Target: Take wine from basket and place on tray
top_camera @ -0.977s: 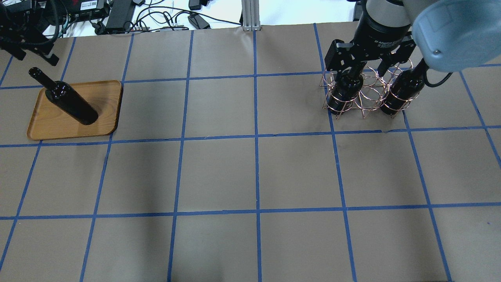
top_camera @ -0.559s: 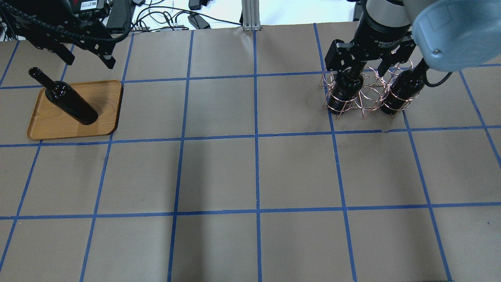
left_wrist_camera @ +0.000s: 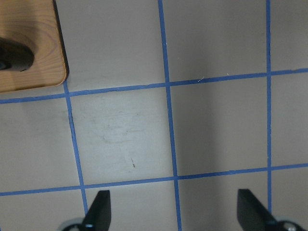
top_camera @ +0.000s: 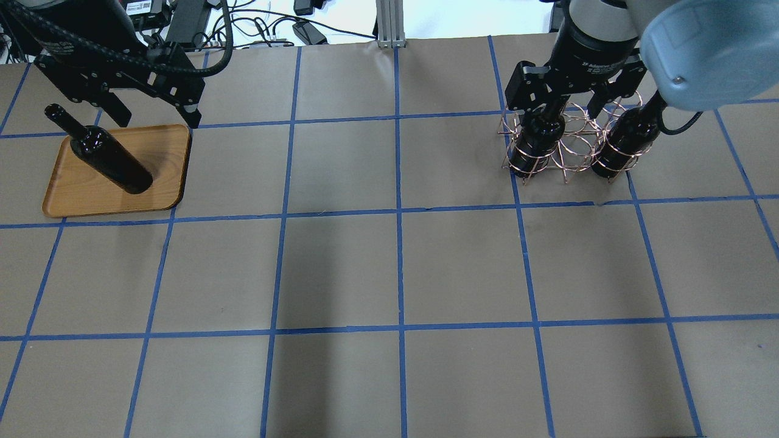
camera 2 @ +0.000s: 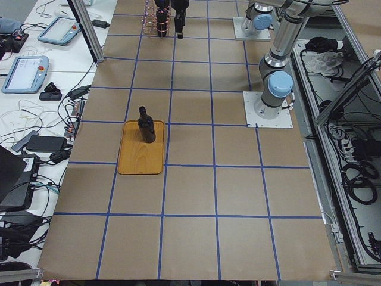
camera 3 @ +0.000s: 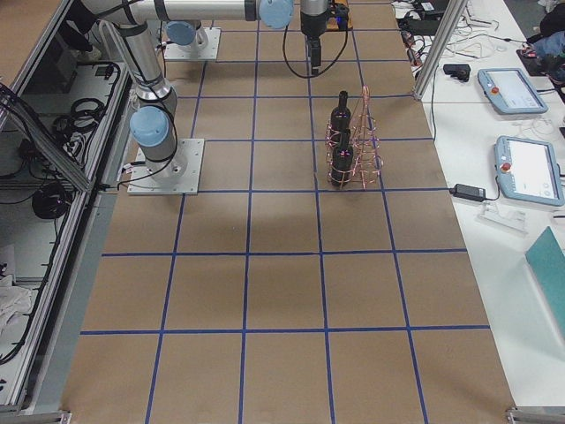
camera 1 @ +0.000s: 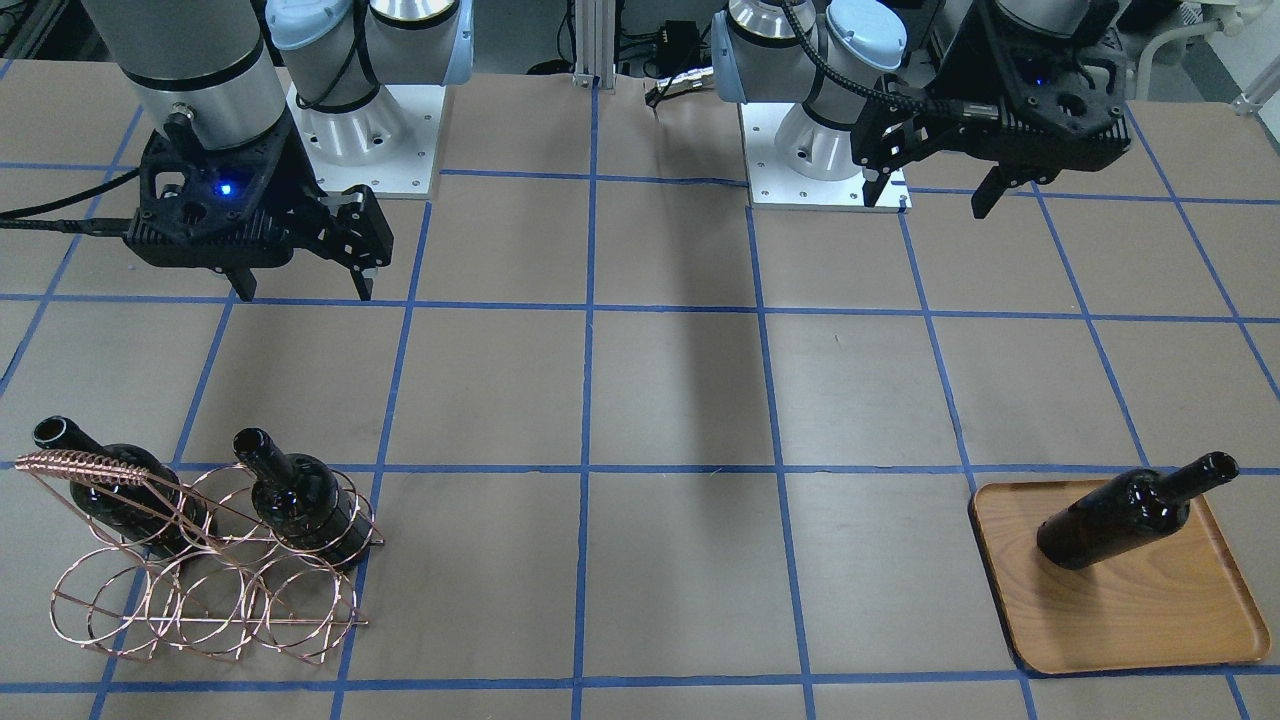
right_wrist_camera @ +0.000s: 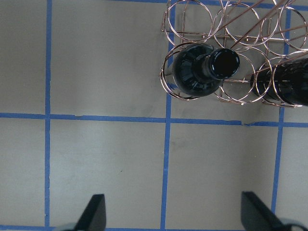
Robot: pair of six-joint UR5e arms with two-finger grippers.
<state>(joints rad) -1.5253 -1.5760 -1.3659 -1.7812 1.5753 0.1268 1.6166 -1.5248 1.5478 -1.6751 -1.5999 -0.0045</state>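
My right gripper [right_wrist_camera: 173, 214] has its jaws wide apart, with nothing in them. In its wrist view, the wine [right_wrist_camera: 199, 74] I want next stands in the basket [camera 1: 85, 466], at about 12 o'clock from the jaws, a bit toward 1. It stands straight up, its mouth pointing at the camera. A second bottle [right_wrist_camera: 288, 84] sits at 3 o'clock from it. My left gripper [left_wrist_camera: 171, 211] is open and empty too, near the tray [top_camera: 79, 198], where a third bottle [top_camera: 109, 159] stands. The right arm is much nearer, so I think it should go.
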